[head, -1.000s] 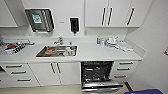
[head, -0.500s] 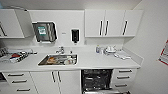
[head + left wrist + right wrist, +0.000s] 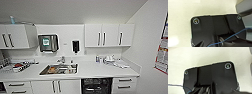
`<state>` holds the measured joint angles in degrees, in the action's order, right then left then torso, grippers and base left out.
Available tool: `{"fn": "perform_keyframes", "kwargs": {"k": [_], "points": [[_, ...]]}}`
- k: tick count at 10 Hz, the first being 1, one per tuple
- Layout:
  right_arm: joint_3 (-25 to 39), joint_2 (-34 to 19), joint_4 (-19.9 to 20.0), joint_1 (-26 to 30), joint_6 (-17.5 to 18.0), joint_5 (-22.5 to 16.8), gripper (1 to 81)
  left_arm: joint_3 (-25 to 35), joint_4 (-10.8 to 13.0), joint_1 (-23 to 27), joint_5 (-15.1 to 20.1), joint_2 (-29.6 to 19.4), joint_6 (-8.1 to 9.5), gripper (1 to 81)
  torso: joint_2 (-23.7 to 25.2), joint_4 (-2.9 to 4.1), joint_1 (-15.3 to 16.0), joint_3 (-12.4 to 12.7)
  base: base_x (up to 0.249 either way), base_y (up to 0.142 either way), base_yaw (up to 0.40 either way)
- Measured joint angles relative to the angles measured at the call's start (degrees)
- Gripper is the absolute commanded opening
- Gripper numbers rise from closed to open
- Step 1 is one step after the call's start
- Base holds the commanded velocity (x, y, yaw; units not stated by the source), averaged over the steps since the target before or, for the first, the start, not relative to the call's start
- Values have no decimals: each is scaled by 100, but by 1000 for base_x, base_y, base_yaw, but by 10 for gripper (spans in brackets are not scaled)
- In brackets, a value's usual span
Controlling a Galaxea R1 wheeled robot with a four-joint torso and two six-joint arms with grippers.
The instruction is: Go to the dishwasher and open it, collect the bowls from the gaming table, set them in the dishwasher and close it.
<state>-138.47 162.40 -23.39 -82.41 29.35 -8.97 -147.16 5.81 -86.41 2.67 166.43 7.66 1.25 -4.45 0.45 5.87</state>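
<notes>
The dishwasher [image 3: 97, 86] sits under the white counter [image 3: 100, 71], right of the sink, at the lower edge of the head view. Its opening shows a dark inside with wire racks. The bowls and the gaming table are out of view. In the left wrist view, the robot's dark plate and a thin blue cable hang over a pale floor. The right wrist view has the same kind of dark plate over a pale floor.
A steel sink [image 3: 59, 69] with a tap is set into the counter, with white cabinet doors [image 3: 56, 87] below it and drawers [image 3: 125, 83] right of the dishwasher. Wall cabinets [image 3: 108, 35], a paper dispenser [image 3: 48, 43] and small items [image 3: 110, 60] line the back wall.
The whole kitchen has slid lower in the head view, so the camera has moved. The dishwasher's dark opening now lies at the picture's lower edge.
</notes>
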Motion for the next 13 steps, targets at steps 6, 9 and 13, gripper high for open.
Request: {"fn": "perform_keyframes", "kwargs": {"k": [6,9,13], "points": [[-1211,680,945,-343,-731,-119,811,-46,0,-35,9,89,-9,811,4,0,-5,37,0,0,0],[-1914,901,2484,-329,-2404,68,811,-527,0,-30,-13,260,-9,811,4,0,-5,39,0,0,0],[-1997,995,2315,-102,-2484,171,811,-1273,-1,88,-15,719,-9,811,4,0,-5,39,0,0,0]]}}
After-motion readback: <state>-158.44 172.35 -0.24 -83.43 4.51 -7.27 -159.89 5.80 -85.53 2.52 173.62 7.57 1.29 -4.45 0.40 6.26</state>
